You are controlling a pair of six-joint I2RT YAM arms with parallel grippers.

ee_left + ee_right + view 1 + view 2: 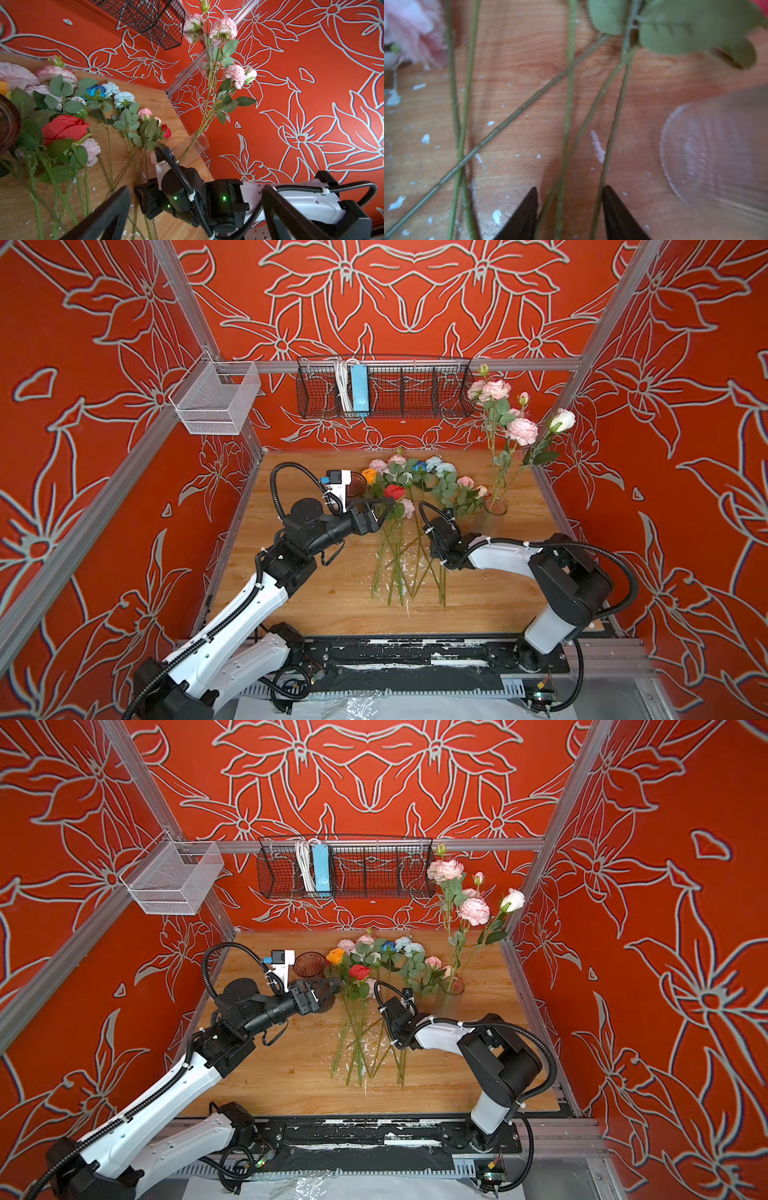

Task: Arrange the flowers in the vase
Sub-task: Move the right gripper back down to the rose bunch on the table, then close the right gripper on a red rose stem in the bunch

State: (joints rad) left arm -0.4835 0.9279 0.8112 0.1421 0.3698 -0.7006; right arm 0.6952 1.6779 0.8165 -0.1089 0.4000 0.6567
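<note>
Straddling flower stems (566,124), R claw (571,187) half-open; L claw (385,511) wide.

Both top views are bright and evenly lit, sharp across the light wooden tabletop (332,605), with only soft, short shadows and the red flower-patterned walls (83,448) bowing at the edges. The right wrist view is dimmer and smeared: the thin green flower stems (569,104), the frilly pink bloom (415,31) and the clear ribbed glass vase (716,155) are all out of focus. The left wrist view is crisp but stretched toward its corners.
</note>
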